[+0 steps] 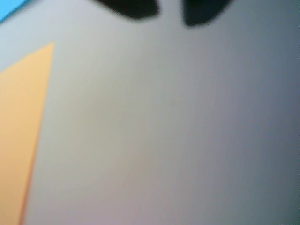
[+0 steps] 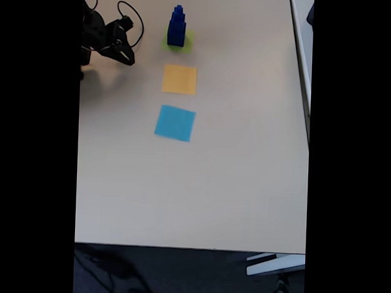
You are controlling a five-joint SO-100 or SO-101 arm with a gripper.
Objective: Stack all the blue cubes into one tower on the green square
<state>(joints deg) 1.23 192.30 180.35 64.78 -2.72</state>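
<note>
1. In the fixed view we are seeing the blue cubes (image 2: pixel 176 27) standing as one tower, larger pieces below and smaller ones above, near the far edge of the tabletop (image 2: pixel 246 174).
2. The tower is resting on the green square (image 2: pixel 186 43), whose lime edges are showing around the tower's base.
3. We are finding the orange square (image 2: pixel 180 79) just nearer than the green one, and the light-blue square (image 2: pixel 175 122) nearer again; the three are forming a line running away from the near edge, each apart from the next.
4. The gripper (image 2: pixel 125 54) is hanging by the far left corner of the tabletop, well apart from the tower, and we are seeing nothing between its fingers.
5. In the blurred wrist view the gripper (image 1: pixel 169 14) is showing as two dark tips at the top edge with a gap between them, so we are reading the claw as parted and empty.
6. Below those tips, the orange square (image 1: pixel 21 126) is lying at the left edge of that view.
</note>
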